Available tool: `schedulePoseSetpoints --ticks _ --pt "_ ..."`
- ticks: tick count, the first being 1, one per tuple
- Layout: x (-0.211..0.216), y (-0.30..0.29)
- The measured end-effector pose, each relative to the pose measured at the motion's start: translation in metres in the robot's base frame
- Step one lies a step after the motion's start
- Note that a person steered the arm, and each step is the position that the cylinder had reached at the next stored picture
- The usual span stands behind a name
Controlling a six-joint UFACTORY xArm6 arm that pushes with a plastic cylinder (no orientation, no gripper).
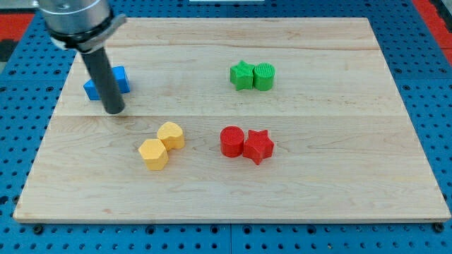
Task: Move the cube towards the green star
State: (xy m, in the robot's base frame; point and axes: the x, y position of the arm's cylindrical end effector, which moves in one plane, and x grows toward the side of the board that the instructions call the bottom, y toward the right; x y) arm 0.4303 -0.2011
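1. Wooden board point(395, 141): light plank surface filling most of the view, set on a blue perforated table point(431, 85). All four board edges are visible. No containers are on it; every block rests directly on the wood.
2. Rod point(102, 74): dark and straight, hanging from a grey metal mount at the 10 o'clock corner. My tip point(114, 111) rests on the board just at 5 o'clock of the blue blocks. It carries no jaws and grips nothing. Whether it touches the blocks cannot be told, as the rod partly covers them.
3. Two blue blocks: one is the task's cube, though its shape is partly hidden. They lie at 10 o'clock on the board, near the view's left edge, one on each side of the rod.
4. Green star point(242, 75): at 1 o'clock of the board's centre, touching a green cylinder point(264, 76) on its 3 o'clock side. Bare wood lies between the blue blocks and this pair.
5. Red cylinder point(231, 141) and red star point(258, 146): touching, just at 5 o'clock of centre.
6. Two yellow blocks point(170, 134) point(154, 154): faceted, touching, at 7 o'clock of centre, well clear of the bottom edge.
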Motion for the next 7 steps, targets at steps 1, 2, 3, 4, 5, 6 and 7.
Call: schedulePoseSetpoints --ticks 1,2,3,4,5,6,7 --pt "-0.007 -0.054" --pt "-0.03 -0.075" --pt "-0.061 -0.057" --pt "-0.064 -0.001" --pt "-0.058 0.059" --pt "-0.05 0.089" --pt "-0.049 0.109"
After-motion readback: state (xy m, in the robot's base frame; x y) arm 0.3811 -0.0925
